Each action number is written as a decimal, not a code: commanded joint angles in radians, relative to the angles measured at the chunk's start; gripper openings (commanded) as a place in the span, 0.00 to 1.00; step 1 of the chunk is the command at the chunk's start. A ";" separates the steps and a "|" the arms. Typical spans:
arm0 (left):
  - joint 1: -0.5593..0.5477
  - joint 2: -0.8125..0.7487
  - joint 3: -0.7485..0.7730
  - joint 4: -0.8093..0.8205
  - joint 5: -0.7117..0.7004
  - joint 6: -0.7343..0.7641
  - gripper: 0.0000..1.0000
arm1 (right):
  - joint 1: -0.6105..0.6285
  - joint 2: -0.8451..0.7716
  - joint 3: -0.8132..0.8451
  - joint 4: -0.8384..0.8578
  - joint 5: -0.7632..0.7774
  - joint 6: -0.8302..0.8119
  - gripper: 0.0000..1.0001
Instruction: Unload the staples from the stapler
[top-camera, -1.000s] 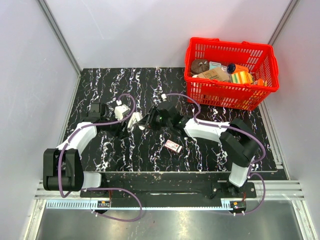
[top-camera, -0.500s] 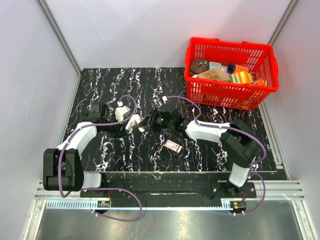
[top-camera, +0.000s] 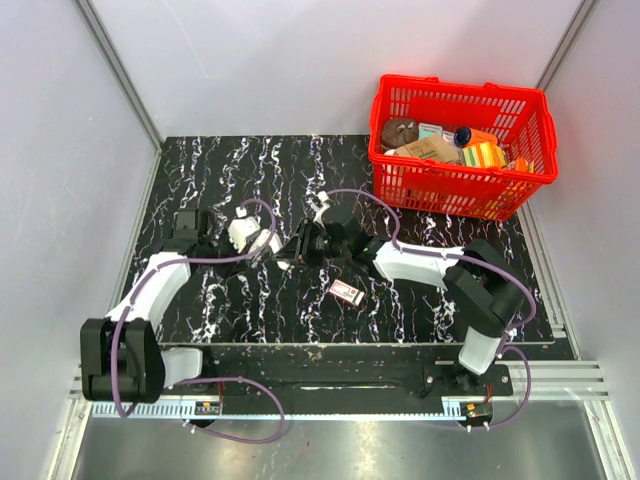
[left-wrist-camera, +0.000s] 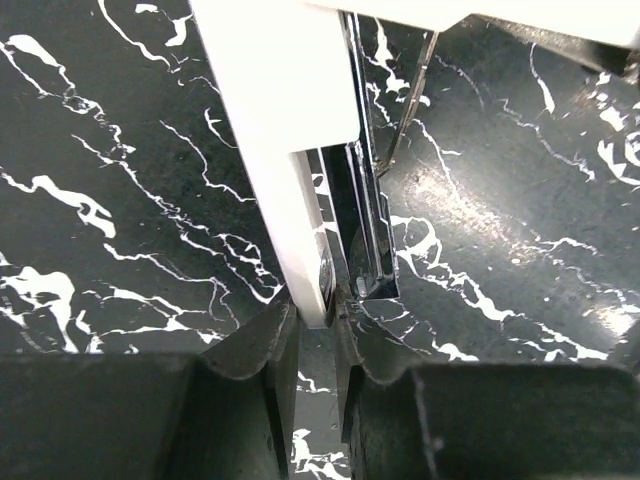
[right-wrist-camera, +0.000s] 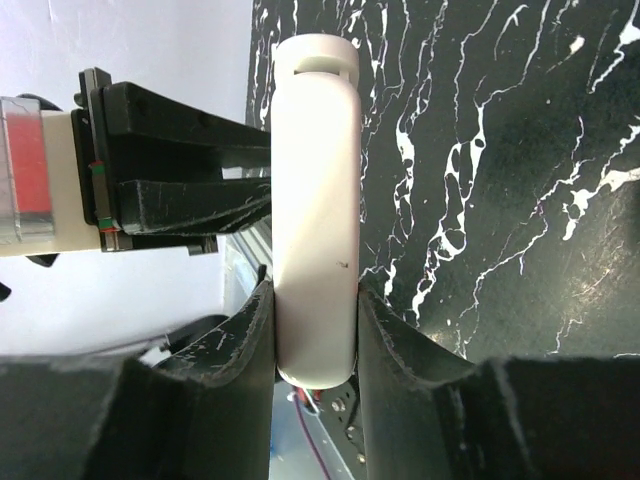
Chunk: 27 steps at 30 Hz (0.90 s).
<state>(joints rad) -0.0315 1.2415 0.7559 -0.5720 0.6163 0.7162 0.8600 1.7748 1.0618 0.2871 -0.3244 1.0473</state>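
Note:
The stapler (top-camera: 276, 247) is held above the table between my two grippers. In the left wrist view its grey metal rail (left-wrist-camera: 368, 235) runs beside a slim white bar (left-wrist-camera: 285, 130). My left gripper (left-wrist-camera: 315, 305) is shut on the near end, where the bar and the metal meet. It also shows in the top view (top-camera: 257, 243). My right gripper (right-wrist-camera: 315, 300) is shut on the rounded white bar (right-wrist-camera: 315, 150), and it also shows in the top view (top-camera: 298, 247). In the right wrist view the left gripper's black fingers (right-wrist-camera: 190, 195) hold the bar's far part.
A small red-and-white box (top-camera: 347, 292) lies on the black marbled table (top-camera: 200, 170), just near of the right arm. A red basket (top-camera: 455, 182) with several items stands at the back right. Purple cables loop over both arms.
The left arm's elbow has swung down and to the left. The right gripper has edged slightly left. Both grippers stay shut on the held piece.

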 joint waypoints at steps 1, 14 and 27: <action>-0.056 -0.106 -0.047 0.119 -0.150 0.146 0.14 | 0.001 -0.054 0.030 -0.063 -0.084 -0.208 0.00; -0.240 -0.172 -0.197 0.346 -0.484 0.249 0.03 | 0.001 -0.055 0.000 0.006 -0.082 -0.392 0.00; -0.353 -0.171 -0.312 0.549 -0.713 0.414 0.00 | 0.001 0.005 0.049 -0.019 -0.059 -0.480 0.00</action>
<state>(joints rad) -0.3443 1.0840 0.4892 -0.1383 -0.0128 1.0065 0.8604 1.7741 1.0618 0.2379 -0.4103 0.6006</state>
